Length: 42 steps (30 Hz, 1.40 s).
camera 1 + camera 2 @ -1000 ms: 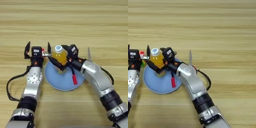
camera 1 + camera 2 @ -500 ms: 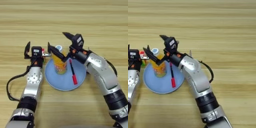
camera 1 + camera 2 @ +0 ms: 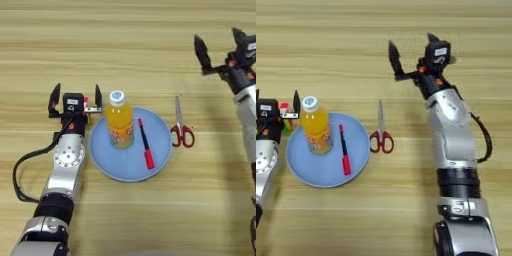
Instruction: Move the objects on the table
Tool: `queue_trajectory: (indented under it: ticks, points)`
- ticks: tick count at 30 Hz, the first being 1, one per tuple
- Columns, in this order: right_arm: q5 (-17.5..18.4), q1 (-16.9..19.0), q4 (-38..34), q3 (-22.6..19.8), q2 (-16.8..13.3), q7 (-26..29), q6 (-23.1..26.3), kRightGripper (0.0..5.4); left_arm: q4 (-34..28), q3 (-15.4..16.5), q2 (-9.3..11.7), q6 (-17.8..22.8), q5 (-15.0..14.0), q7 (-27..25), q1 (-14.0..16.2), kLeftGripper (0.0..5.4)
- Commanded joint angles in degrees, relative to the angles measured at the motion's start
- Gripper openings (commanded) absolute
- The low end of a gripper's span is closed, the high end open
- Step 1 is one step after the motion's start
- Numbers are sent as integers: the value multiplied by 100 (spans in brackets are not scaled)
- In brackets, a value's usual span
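Nothing held in the right gripper (image 3: 412,49): spread wide, raised over bare wood at the far right, well apart from every object. Same for the left gripper (image 3: 76,95): wide open, empty, parked just left of the plate (image 3: 112,167), one fingertip close beside the bottle's cap but apparently not touching it.

Hard to judge progress, with no goal named. As things lie: orange juice bottle (image 3: 119,126) upright on the left part of the plate, with the red-and-black pen (image 3: 145,143) lying to its right on the same plate. Scissors (image 3: 180,129) flat on the table (image 3: 125,30) just right of the plate rim, blades pointing far, red handles near, clear of both grippers. Of the Rubik's cube (image 3: 285,107), only slivers of colour behind the left gripper; impossible to say exactly how it sits. Judging from that: possibly the bottle already dealt with, scissors and cube likely yet to be handled, though no telling where to.

Between the views: in the left eye view, all of the left gripper and its arm, but only the upper part of the right arm, at the picture's edge. In the right eye view, the right arm down to the bottom edge, and both right fingers plain against the wood; left gripper cut by the left edge, only one finger fully seen.
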Motion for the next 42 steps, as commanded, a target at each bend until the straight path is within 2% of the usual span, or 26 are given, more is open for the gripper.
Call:
queue_trajectory:
  ticks: [1,5,7,12,17,24,28,33,37,42]
  points:
    - [-539,-219,1199,-202,-386,-570,-588,536,40,-22,66,-92,122,6,-42,540]
    - [-736,-364,2433,-306,-505,-1051,-747,536,59,15,72,-125,103,-13,-46,540]
    - [-800,-433,2902,-259,-518,-1077,-950,536,55,31,82,-143,93,-30,-45,540]
    - [-678,-643,3811,-361,-554,-1075,-1220,536,49,63,99,-200,72,-71,-39,540]
    - [-597,-674,4109,-347,-457,-902,-1454,536,80,106,116,-242,53,-120,-52,540]
    - [-614,-703,4195,-271,-391,-855,-1605,536,80,164,131,-307,20,-178,-56,540]
    - [-633,-700,4195,-224,-361,-832,-1634,536,-102,210,104,-447,-92,-232,-29,540]
    - [-642,-684,4201,-150,-334,-821,-1668,536,-920,228,66,-383,-241,-320,138,540]
    - [-651,-681,4196,-105,-318,-823,-1666,536,-2218,114,30,23,-267,-461,434,540]
    - [-659,-690,4205,-63,-292,-850,-1683,536,-3267,30,-11,523,-336,-612,712,540]
